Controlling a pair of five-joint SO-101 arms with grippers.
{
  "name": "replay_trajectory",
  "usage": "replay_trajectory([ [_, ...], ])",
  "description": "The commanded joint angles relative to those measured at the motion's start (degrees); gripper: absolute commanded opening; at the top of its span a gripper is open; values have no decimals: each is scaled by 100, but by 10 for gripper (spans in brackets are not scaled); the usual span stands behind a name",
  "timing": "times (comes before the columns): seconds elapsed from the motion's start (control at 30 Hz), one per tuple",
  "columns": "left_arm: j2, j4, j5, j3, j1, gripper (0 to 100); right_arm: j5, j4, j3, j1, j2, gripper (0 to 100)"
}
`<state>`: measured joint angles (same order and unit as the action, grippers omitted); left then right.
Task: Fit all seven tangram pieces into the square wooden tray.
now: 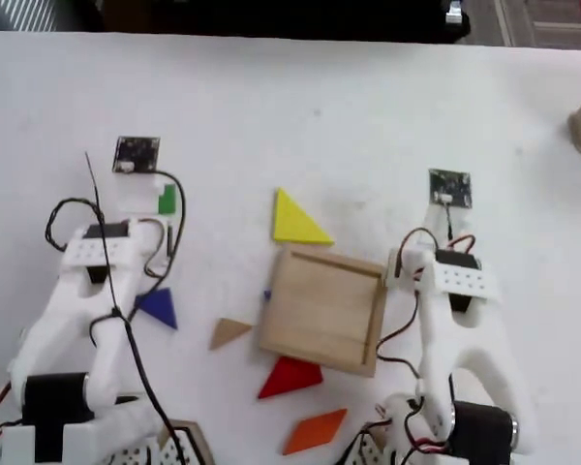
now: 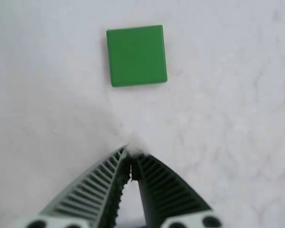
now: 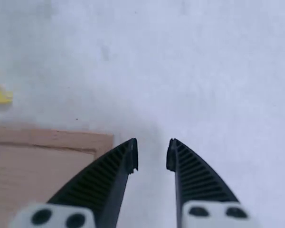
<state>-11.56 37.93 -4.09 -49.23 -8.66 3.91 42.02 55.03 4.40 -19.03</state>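
left gripper point(image 2: 129, 156) closed tight, empty, near green square point(image 2: 137, 56) | right gripper point(image 3: 152, 153) slightly parted, empty, beside tray point(image 3: 52, 137) corner | tray mid-tabletop, bare inside | yellow triangle point(image 1: 295, 223), blue triangle point(image 1: 160, 308), tan triangle point(image 1: 229, 332), red triangle point(image 1: 290, 378), orange piece point(image 1: 316, 430) loose outside it | judged: none fitted, all remain

Square wooden tray point(image 1: 320, 308), yellow triangle point(image 1: 295, 221) just beside, other pieces point(image 1: 290, 377) scattered around.
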Motion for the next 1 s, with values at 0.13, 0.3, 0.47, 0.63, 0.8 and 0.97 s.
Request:
replay_trajectory([
  [0.13,-268,-149,-53,35,22,31,-765,400,-448,-743,-207,112],
  [0.3,-268,-149,-53,35,22,31,-853,-690,35,-796,462,110],
  [0.47,-268,-149,-53,35,22,31,-844,-497,-519,-251,1103,109],
  [0.63,-268,-149,-53,26,22,31,-844,-629,-967,620,1464,109],
  [0.8,-268,-149,-53,26,22,31,-844,-585,-1345,1051,1640,109],
  [0.97,-268,-149,-53,35,31,31,-747,-426,-1371,1015,1446,109],
])
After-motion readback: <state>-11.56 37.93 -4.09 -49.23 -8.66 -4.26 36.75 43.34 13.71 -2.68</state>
